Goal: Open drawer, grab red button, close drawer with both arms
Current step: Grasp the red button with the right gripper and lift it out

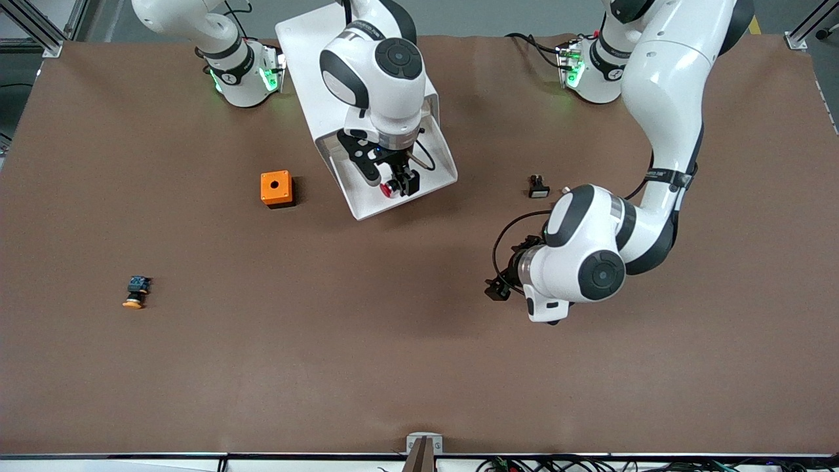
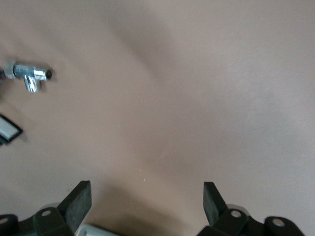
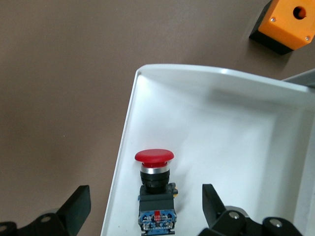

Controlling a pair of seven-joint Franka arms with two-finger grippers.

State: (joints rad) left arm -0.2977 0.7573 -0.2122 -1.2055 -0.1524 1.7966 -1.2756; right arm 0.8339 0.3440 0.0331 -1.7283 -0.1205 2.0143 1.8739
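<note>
The table (image 1: 196,367) is seen whole from a high camera across from the arm bases, looking steeply down. From the right wrist, the drawer (image 3: 206,123) is viewed close and almost straight down, between spread fingers (image 3: 78,204); the button (image 3: 155,189) in the drawer and the orange box (image 3: 288,24) beside the drawer are shared with the front view. From the left wrist, tabletop with two small objects at the left edge of the view is seen close, well apart from the drawer, toward the left arm's end.

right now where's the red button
The red button lies in the pulled-out drawer, near its side wall, directly under the right gripper, whose fingers are open.
</note>
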